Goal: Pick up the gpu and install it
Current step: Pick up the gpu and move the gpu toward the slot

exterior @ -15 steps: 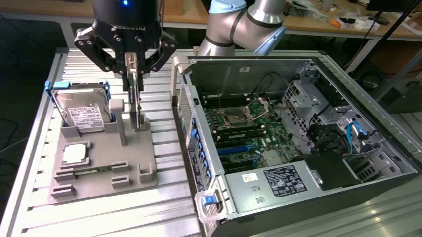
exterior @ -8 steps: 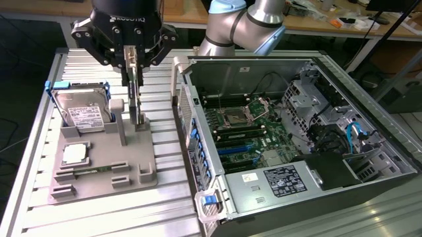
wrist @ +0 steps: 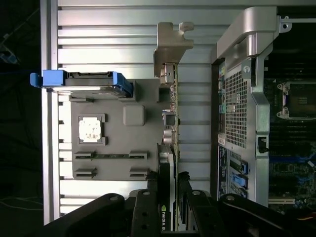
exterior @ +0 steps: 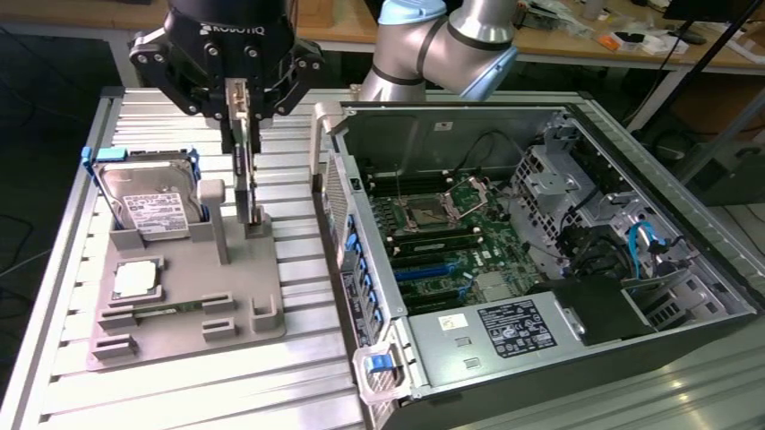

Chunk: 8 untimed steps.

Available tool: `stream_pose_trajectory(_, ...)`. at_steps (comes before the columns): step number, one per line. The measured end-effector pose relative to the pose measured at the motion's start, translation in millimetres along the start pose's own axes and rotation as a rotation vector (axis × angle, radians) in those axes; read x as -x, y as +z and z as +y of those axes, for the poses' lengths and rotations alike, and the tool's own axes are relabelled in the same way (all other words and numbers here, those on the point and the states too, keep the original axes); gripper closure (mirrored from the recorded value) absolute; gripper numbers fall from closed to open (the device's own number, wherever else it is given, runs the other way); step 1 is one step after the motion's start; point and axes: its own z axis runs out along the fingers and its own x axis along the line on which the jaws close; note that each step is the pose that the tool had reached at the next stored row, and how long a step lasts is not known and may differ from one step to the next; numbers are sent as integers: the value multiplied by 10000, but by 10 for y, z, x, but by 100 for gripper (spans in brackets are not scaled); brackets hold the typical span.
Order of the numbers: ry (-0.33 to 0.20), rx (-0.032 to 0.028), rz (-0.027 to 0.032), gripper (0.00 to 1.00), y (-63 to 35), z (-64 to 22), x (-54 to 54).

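One end effector clamps the upper edge of the gpu, whose long axis runs level.

White "ROBOTIQ" lettering runs across the body of the black metal gripper. Near the exterior view's left edge of the ribbed aluminium table, the silver hard drive carries a white printed label, too fine to read. So is the silver-grey power supply's white label. The thin black gpu bears a small green logo.
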Motion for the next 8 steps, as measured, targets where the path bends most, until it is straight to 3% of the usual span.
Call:
stream_pose_trajectory(4,-5,0,-3,73,3,0,79)
stream_pose_trajectory(8,-10,0,-3,73,1,-1,264)
